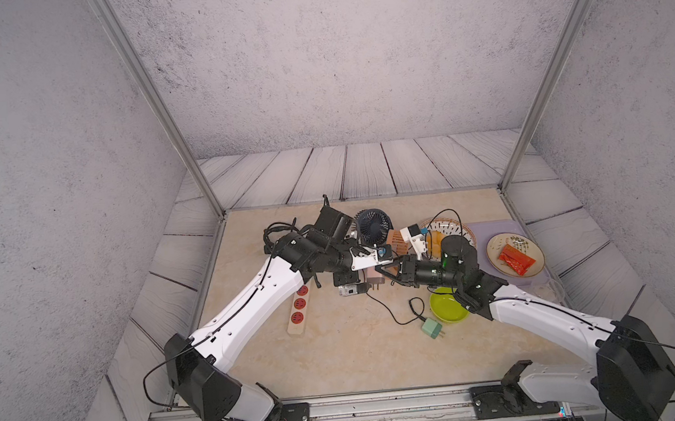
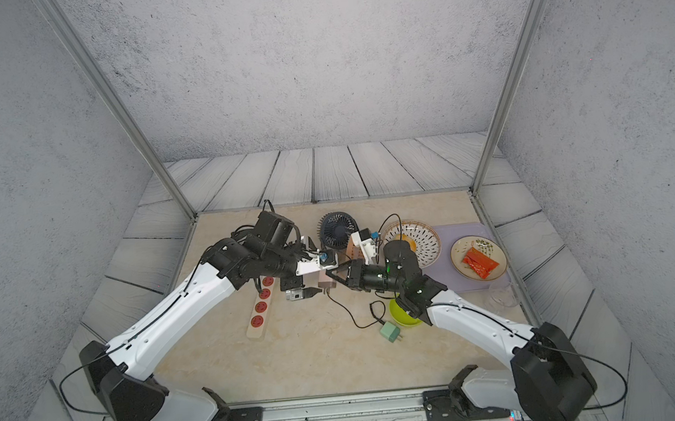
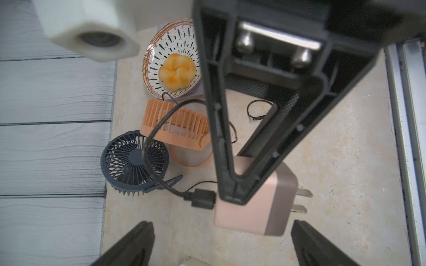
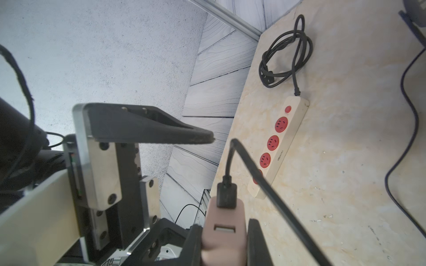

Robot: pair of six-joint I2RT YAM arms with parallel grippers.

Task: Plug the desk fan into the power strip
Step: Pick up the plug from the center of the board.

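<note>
right claw (image 4: 224, 244) clamped on pink charger (image 3: 251, 207) sides, so prongs (image 3: 304, 192) stay free for plugging | left claw (image 3: 222, 224) spread wide, gripping nothing | power strip (image 1: 299, 306) at charger's 8 o'clock

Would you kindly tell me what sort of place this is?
Probably a staged robot test booth: aluminium frame posts, a wood-plank backdrop, and household props such as the desk fan.

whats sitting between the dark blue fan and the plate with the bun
An orange slatted object lies between the dark blue fan and the patterned plate, with a black cable draped across it; the left wrist view shows this.
</note>
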